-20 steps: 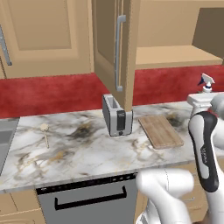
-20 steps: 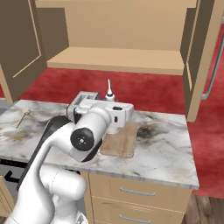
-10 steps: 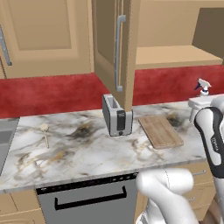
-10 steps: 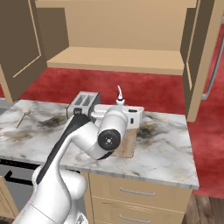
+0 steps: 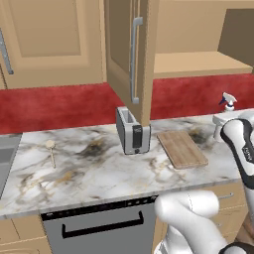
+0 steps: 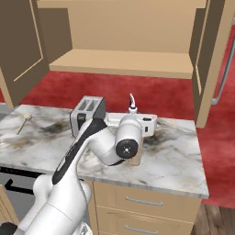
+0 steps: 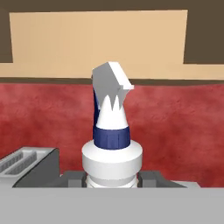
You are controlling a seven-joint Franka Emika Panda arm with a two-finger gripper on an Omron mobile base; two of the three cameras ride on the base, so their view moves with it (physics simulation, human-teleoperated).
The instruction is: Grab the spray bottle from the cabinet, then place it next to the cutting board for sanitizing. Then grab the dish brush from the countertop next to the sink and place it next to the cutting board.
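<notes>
White spray bottle [image 7: 112, 148] pinched upright in the end effector [image 7: 112, 178] above the marble tabletop [image 5: 99, 163].
Cutting board [image 5: 181, 148] lies at its 9 o'clock in the left base view, toaster [image 5: 132, 130] beyond; red backsplash [image 5: 59, 106] behind, open cabinet [image 6: 124, 64] shelf overhead.
</notes>
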